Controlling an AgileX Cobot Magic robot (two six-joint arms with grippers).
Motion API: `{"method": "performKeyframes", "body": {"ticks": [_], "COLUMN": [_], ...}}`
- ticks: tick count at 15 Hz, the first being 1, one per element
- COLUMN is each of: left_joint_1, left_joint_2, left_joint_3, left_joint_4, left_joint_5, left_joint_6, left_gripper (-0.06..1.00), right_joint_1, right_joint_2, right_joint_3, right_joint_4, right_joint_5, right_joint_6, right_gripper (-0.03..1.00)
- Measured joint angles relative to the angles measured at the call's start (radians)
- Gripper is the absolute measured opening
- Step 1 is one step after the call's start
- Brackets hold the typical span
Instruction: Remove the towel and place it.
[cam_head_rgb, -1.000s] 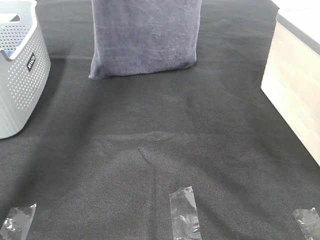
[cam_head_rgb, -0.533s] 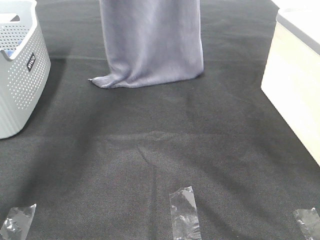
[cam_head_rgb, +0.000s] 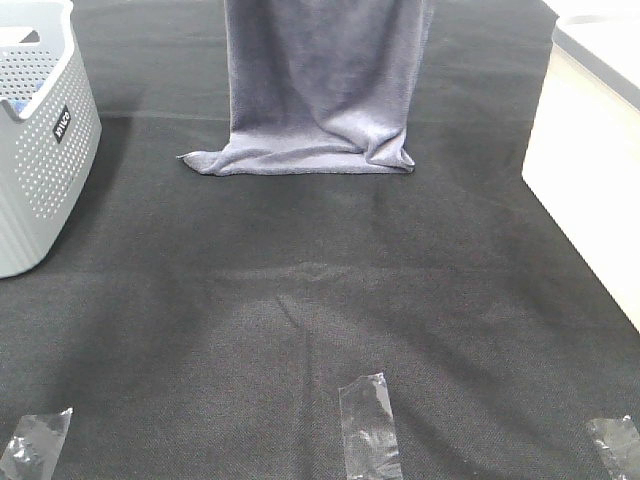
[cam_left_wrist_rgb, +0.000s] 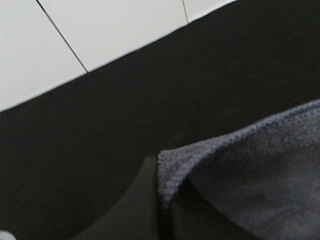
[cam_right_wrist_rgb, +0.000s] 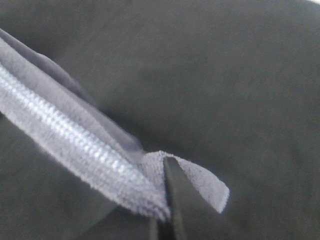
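Note:
The bluish-grey towel (cam_head_rgb: 320, 80) hangs from above the top of the exterior view at the back middle. Its lower end lies crumpled on the black table cloth (cam_head_rgb: 320, 300). Neither gripper shows in the exterior view. In the left wrist view my left gripper (cam_left_wrist_rgb: 160, 202) is shut on a towel corner (cam_left_wrist_rgb: 240, 170), with a dark finger (cam_left_wrist_rgb: 135, 205) beside the plush edge. In the right wrist view my right gripper (cam_right_wrist_rgb: 165, 212) is shut on the other corner, next to the lighter stitched hem (cam_right_wrist_rgb: 75, 140); a dark finger (cam_right_wrist_rgb: 175, 200) presses the fabric.
A grey perforated basket (cam_head_rgb: 40, 130) stands at the left edge. A light wooden box (cam_head_rgb: 590, 170) with a white top stands at the right edge. Three pieces of clear tape (cam_head_rgb: 370, 425) lie on the cloth along the front.
The hanging towel has shifted to the right and come down. Its lower end, which hung just at the cloth, now rests bunched on it.

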Motion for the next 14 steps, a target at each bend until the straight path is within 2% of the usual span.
{"method": "performKeyframes", "body": {"ticks": [2,3,6,8,10,12,13,14], "left_joint_1": [0.000,-0.002,-0.003,-0.005,-0.008,-0.011,-0.024,-0.031], "left_joint_2": [-0.061,-0.081,-0.107,-0.134,-0.225,-0.361,-0.502,-0.579], "left_joint_3": [-0.001,-0.003,-0.007,0.016,0.147,0.356,0.578,0.678], "left_joint_4": [-0.064,-0.082,-0.095,-0.112,-0.157,-0.204,-0.217,-0.217], "left_joint_5": [0.161,0.194,0.204,0.206,0.207,0.206,0.205,0.201], "left_joint_6": [0.000,0.000,-0.007,-0.033,-0.057,-0.079,-0.082,-0.082], "left_gripper": [0.00,0.00,0.00,0.00,0.00,0.00,0.00,0.00], "right_joint_1": [0.000,0.001,0.002,0.003,0.004,0.006,0.009,0.011], "right_joint_2": [-0.045,-0.067,-0.098,-0.147,-0.228,-0.331,-0.439,-0.491], "right_joint_3": [0.000,0.000,0.005,0.071,0.187,0.326,0.473,0.542], "right_joint_4": [-0.002,-0.002,-0.001,-0.001,0.000,0.010,0.033,0.042], "right_joint_5": [0.095,0.110,0.114,0.118,0.119,0.119,0.118,0.118], "right_joint_6": [0.025,0.030,0.069,0.094,0.111,0.139,0.155,0.156], "right_gripper": [0.02,0.02,0.02,0.02,0.02,0.02,0.02,0.02]}}
